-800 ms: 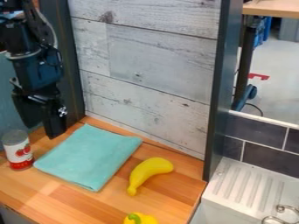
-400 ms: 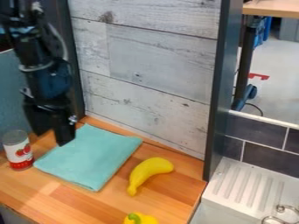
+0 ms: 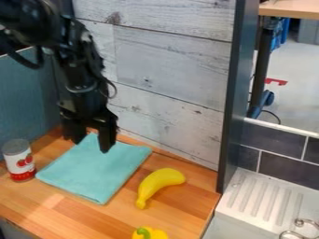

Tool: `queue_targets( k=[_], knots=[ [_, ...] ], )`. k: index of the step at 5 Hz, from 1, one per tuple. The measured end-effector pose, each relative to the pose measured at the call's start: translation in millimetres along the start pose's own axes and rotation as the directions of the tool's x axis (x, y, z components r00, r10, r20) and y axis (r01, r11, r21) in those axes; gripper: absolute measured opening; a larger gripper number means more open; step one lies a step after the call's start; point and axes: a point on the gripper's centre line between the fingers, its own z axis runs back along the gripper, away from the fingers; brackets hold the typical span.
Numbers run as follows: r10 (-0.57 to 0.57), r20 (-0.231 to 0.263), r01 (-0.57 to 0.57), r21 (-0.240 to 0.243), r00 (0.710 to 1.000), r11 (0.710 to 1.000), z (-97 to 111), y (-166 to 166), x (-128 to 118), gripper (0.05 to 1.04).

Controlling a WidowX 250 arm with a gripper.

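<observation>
The black gripper (image 3: 92, 145) hangs over the back part of the folded teal cloth (image 3: 93, 170), its two fingers apart with nothing between them. Whether the fingertips touch the cloth I cannot tell. To the left of the cloth stands a can (image 3: 19, 161) with a red and white label, upright. A yellow banana (image 3: 159, 183) lies on the wood to the right of the cloth. At the front edge of the view is a yellow pepper (image 3: 151, 233) with a green stem, partly cut off.
The wooden counter (image 3: 46, 211) ends at a grey plank wall (image 3: 168, 84) behind and a dark upright post (image 3: 235, 107) on the right. Beyond the post is a white sink (image 3: 265, 198) with a ridged drainboard and a metal tap (image 3: 305, 228).
The arm and gripper have moved to the right, from near the counter's back left corner to above the cloth. The can, cloth, banana and pepper have stayed in place.
</observation>
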Motion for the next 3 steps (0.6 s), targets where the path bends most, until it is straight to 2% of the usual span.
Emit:
queue_targets(
  k=[1, 2, 3],
  knots=[
    [-0.027, -0.036, 0.026, -0.034, 0.999, 0.999, -22, -1, 17, 1.003],
    [-0.074, -0.076, 0.068, -0.085, 0.994, 0.994, -33, 4, 28, 1.003],
    [-0.094, -0.125, 0.080, -0.112, 0.988, 0.990, -43, 23, 27, 1.003]
  ],
)
